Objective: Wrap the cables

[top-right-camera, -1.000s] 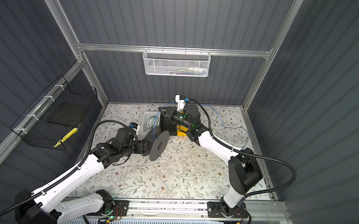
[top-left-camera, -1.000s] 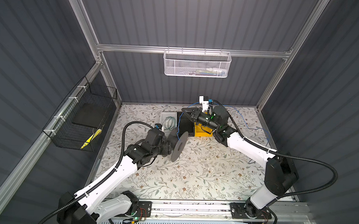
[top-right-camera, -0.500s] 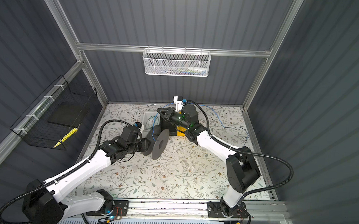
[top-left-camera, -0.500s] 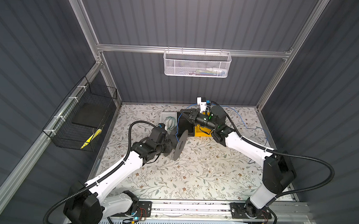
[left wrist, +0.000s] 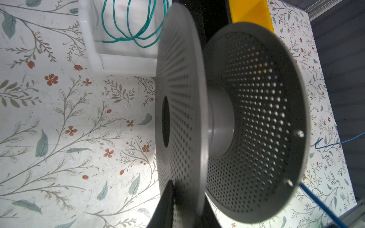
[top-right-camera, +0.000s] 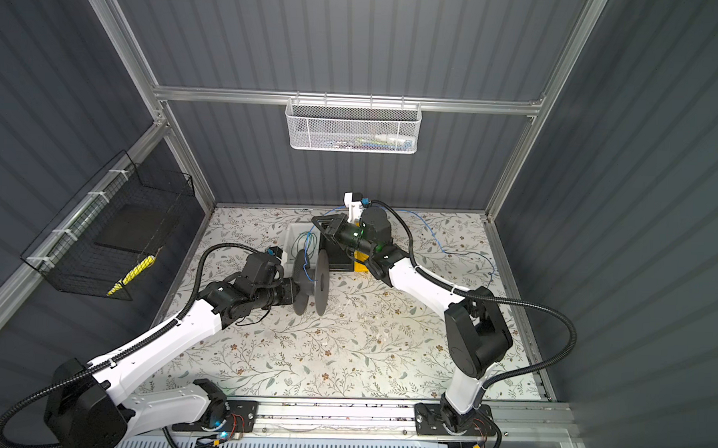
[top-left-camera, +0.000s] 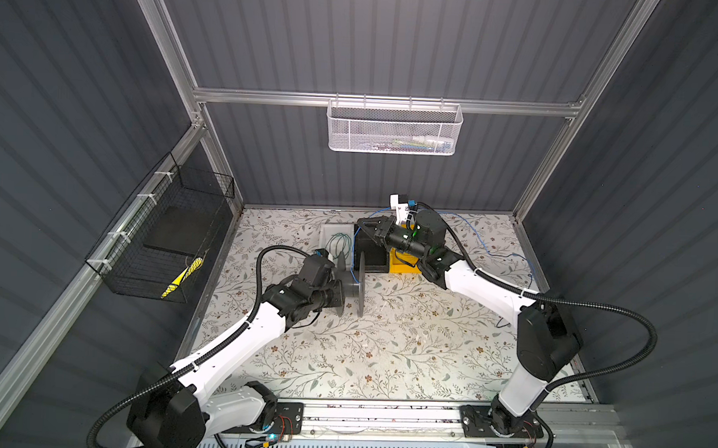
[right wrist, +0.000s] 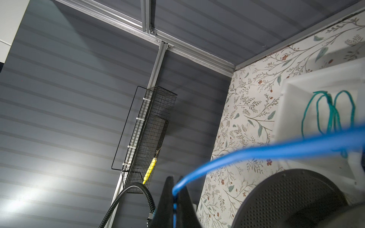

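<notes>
Table: a pale table (top-left-camera: 385,347) printed with leafy sprigs and small red flowers covers the floor of the cell.
Room: dark grey ribbed wall panels sit in a silver aluminium frame (top-left-camera: 387,102). A white mesh basket (top-left-camera: 392,128) hangs on the back rail. A black wire basket (top-left-camera: 161,241) on the side wall holds a yellow item (top-left-camera: 180,277).
Back of table: a white rectangular tray (top-left-camera: 325,232) holds a coiled green cable (top-left-camera: 337,245). A black box (top-left-camera: 370,254) is just beside it, then a yellow block (top-left-camera: 403,267).
Spool: a grey perforated spool (top-right-camera: 321,281) with two round flanges stands on edge just beyond the left fingers. Its core is bare in the left wrist view.
Left fingers (left wrist: 167,203): closed on the rim of the near flange, one on each face.
Right fingers (right wrist: 166,199): pinched shut on the thin, springy bright-blue wire (right wrist: 256,152), with the black box beneath them.
Wire: from the right fingers one stretch drops toward the spool. The rest trails behind them in loose loops over the table (top-left-camera: 479,234). A piece passes just past the far flange (left wrist: 320,203).
Change: a second ago the spool leaned, showing a broad oval face; now both flanges show edge-on. The left forearm has swung with it. The right fingers have edged slightly toward the tray. Baskets, tray, box and block lie as before.
</notes>
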`<state>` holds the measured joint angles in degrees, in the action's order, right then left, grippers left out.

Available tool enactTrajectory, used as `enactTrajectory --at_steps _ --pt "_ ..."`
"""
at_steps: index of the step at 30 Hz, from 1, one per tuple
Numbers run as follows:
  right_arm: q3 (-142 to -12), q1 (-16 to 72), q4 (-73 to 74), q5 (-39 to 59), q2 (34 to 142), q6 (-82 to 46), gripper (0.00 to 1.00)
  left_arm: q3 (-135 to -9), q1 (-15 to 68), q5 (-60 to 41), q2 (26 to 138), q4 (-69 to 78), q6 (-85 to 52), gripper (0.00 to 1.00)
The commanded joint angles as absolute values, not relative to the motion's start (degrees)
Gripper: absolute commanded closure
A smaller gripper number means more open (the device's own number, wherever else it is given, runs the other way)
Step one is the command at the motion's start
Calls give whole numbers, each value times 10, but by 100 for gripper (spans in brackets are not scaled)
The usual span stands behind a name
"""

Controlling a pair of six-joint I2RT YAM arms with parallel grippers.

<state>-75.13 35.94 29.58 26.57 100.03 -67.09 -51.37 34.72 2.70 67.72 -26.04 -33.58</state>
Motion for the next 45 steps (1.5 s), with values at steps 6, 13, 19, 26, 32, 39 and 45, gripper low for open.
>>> enactTrajectory --at_steps 6,13,19,26,32,39,45 --pt "-771 368 302 250 1036 -671 100 -552 344 14 670 -310 -350 61" --pt "-793 371 289 246 1065 -672 100 -556 344 34 674 -322 -342 47" --pt "-797 371 286 235 1077 -672 100 -556 344 38 691 -317 -339 64" --pt "-787 371 287 206 1078 -674 100 -539 344 21 692 -295 -367 72" --pt "-808 373 249 208 1063 -674 100 -541 344 23 688 -292 -390 75" --pt "-817 380 195 162 1013 -674 100 -557 344 45 694 -312 -421 79" --pt "-804 394 205 134 1009 -674 100 -553 344 45 686 -300 -471 85"
